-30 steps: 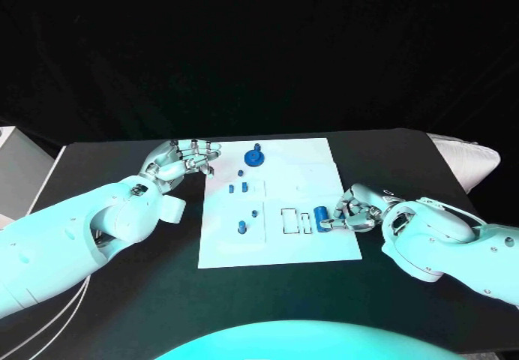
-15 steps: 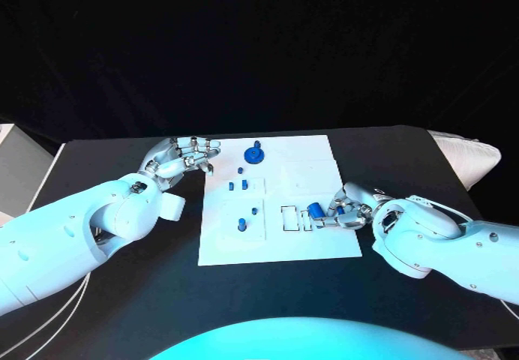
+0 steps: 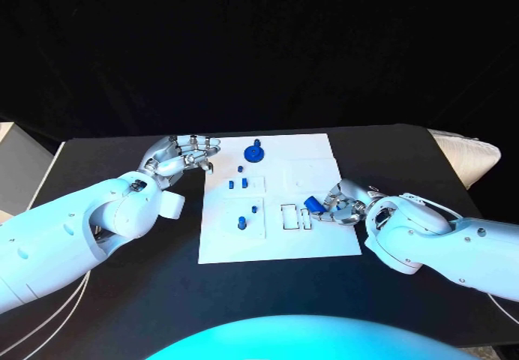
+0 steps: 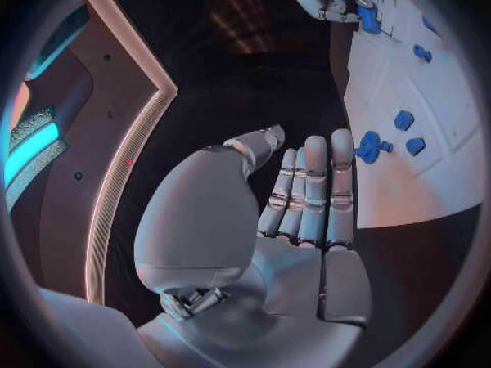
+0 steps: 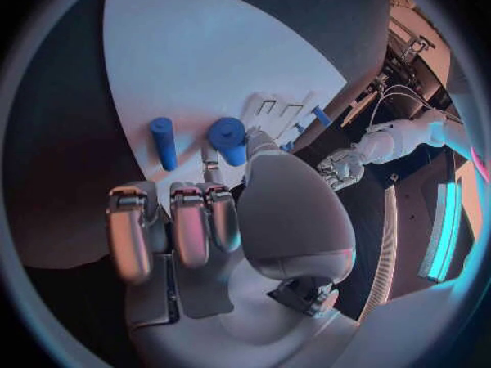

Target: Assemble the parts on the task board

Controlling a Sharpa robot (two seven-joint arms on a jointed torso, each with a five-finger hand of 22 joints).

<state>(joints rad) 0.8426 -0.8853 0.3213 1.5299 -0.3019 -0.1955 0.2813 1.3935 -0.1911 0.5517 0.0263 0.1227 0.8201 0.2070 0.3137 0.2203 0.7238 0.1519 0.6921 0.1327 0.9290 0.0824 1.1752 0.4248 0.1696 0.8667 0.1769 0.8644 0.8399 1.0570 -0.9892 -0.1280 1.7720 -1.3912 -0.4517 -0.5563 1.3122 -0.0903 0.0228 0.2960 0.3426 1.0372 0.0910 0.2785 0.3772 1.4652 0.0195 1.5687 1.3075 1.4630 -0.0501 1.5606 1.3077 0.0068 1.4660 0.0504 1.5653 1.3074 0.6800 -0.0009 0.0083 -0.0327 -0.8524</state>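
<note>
The white task board (image 3: pixel 283 240) lies in the middle of the black table. My right hand (image 3: pixel 344 205) hovers over the board's right side and pinches a short blue cylinder (image 3: pixel 313 203) (image 5: pixel 227 137) just beside the rectangular slots (image 3: pixel 290 217). A second blue cylinder (image 5: pixel 162 143) lies flat on the board near that hand's fingers (image 5: pixel 191 225). My left hand (image 3: pixel 184 156) (image 4: pixel 307 196) holds nothing off the board's far left corner, its fingers stretched out. On the board stand a round blue piece (image 3: pixel 254 155) (image 4: pixel 368 147), two small blocks (image 3: pixel 239 184) and two pegs (image 3: pixel 247 215).
A white padded object (image 3: pixel 470 161) sits at the table's right edge, and a pale box (image 3: pixel 16 165) at its left edge. Bare black table (image 3: pixel 130 285) lies in front of and beside the board.
My right hand has carried the blue cylinder leftward from the board's right edge toward the rectangular slots. The left hand has hardly moved.
</note>
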